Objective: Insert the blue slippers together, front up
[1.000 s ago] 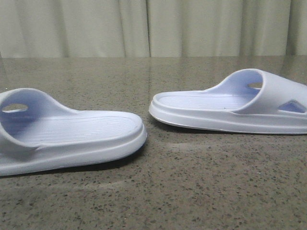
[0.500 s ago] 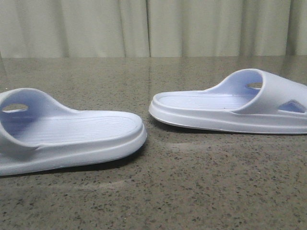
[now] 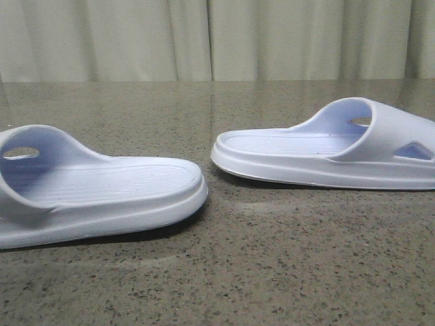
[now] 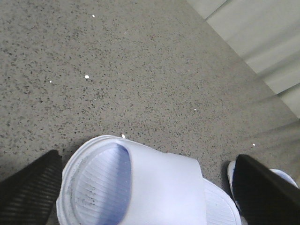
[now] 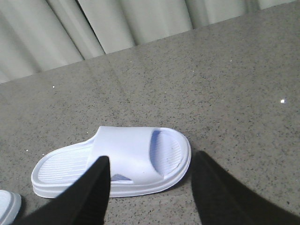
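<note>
Two pale blue-white slippers lie sole-down on the speckled table, heels facing each other. The left slipper [image 3: 102,193] is near the front left and the right slipper [image 3: 326,153] is further back on the right. No gripper shows in the front view. In the left wrist view my left gripper [image 4: 146,154] is open, with its black fingers [image 4: 28,192] on either side of the left slipper [image 4: 154,187] at the strap. In the right wrist view my right gripper [image 5: 150,157] is open, above the right slipper [image 5: 126,159] and apart from it.
The grey-brown speckled table [image 3: 272,258] runs back to pale curtains [image 3: 217,37]. A bit of the other slipper shows behind the left gripper's finger [image 4: 286,177], and one at the corner of the right wrist view [image 5: 8,206].
</note>
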